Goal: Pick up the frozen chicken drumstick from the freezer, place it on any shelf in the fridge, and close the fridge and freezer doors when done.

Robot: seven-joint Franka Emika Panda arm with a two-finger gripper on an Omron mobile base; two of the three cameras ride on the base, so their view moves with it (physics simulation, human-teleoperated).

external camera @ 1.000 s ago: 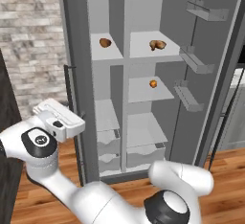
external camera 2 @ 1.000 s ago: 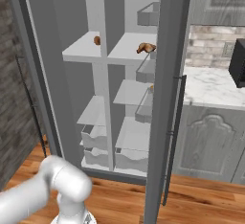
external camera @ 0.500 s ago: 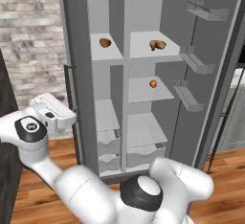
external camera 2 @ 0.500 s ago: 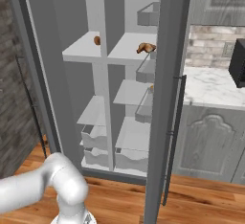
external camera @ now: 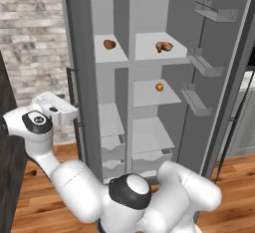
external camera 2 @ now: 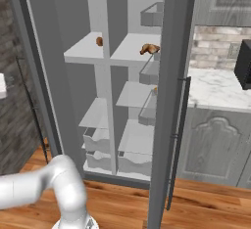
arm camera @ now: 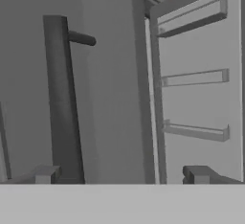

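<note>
Left base view | frozen chicken drumstick: tan-brown, lumpy | end perhaps paler

No words, letters, numbers or signs to read anywhere.
</note>
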